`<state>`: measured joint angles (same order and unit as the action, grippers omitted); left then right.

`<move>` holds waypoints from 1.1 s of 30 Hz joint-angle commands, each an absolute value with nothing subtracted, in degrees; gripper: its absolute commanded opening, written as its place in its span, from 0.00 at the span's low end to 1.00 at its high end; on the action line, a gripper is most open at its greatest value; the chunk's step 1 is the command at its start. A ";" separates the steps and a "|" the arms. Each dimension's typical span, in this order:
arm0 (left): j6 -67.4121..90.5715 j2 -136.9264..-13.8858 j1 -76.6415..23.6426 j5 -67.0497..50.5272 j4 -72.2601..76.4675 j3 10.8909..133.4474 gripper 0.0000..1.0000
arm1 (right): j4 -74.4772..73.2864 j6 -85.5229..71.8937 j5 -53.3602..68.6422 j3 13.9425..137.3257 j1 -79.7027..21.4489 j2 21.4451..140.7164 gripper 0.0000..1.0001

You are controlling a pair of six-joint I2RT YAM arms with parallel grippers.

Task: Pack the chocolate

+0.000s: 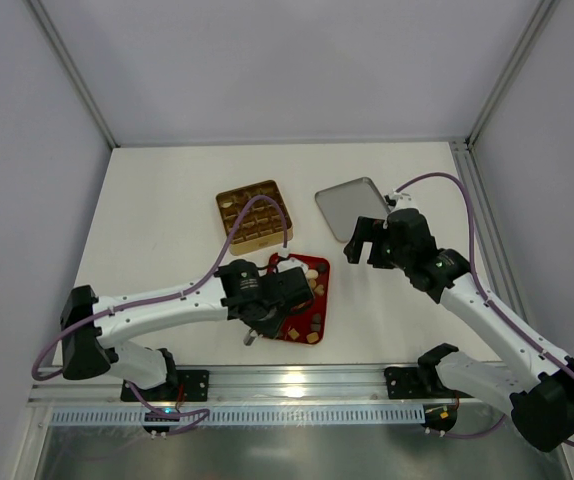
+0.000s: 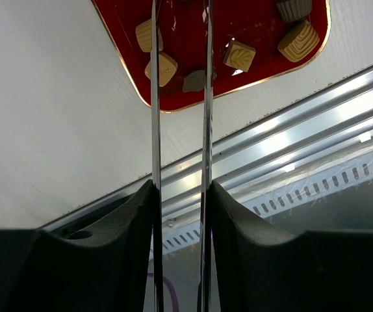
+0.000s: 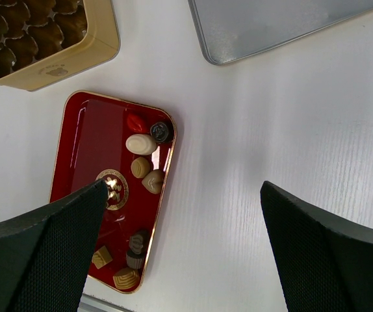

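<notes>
- The left gripper's (image 2: pixel 180 65) fingers (image 2: pixel 155 130), two thin mirror-bright metal blades, stood parallel with a narrow gap between them. Their tips ran past the top of the left wrist view, so I could not tell whether they pinched anything.
- The right gripper's (image 3: pixel 183 195) fingers (image 3: pixel 43 247), broad, black and woven-textured, were spread wide with bare table (image 3: pixel 238 130) and part of the red tray between them.
- The chocolate (image 3: pixel 141 144) lay loose in the red tray (image 3: pixel 86 149). A red piece, a round dark foil-like one, a cream oval and two tan pieces lay along its right rim. Ridged tan squares and a dark fluted cup sat at the near end.
- In the left wrist view the blades crossed that near end. A tan piece lay partly behind the left blade and a grey-brown one sat beside the right blade.
- The tray was glossy, gold-rimmed and round-cornered, with a gold emblem.
- The gold box (image 3: pixel 102 45), with smooth walls and scalloped brown cells, stood just beyond the tray.
- A dull silver lid (image 3: pixel 271 26) lay flat to the box's right, well apart from the tray.
- From above, the left arm's wrist hid part of the tray, and a purple cable (image 1: pixel 257 200) looped over the box.
- A ribbed aluminium rail (image 2: pixel 290 149) ran along the table's near edge.
</notes>
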<state>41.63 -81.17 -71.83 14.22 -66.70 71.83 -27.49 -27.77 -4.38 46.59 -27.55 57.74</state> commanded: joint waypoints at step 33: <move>41.84 -80.25 -72.60 18.81 -67.50 73.39 0.27 | -25.58 -28.48 -5.10 45.97 -27.69 56.34 1.00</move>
<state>41.69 -81.69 -72.36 16.60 -67.02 71.81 -27.44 -28.23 -4.38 45.91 -27.55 57.23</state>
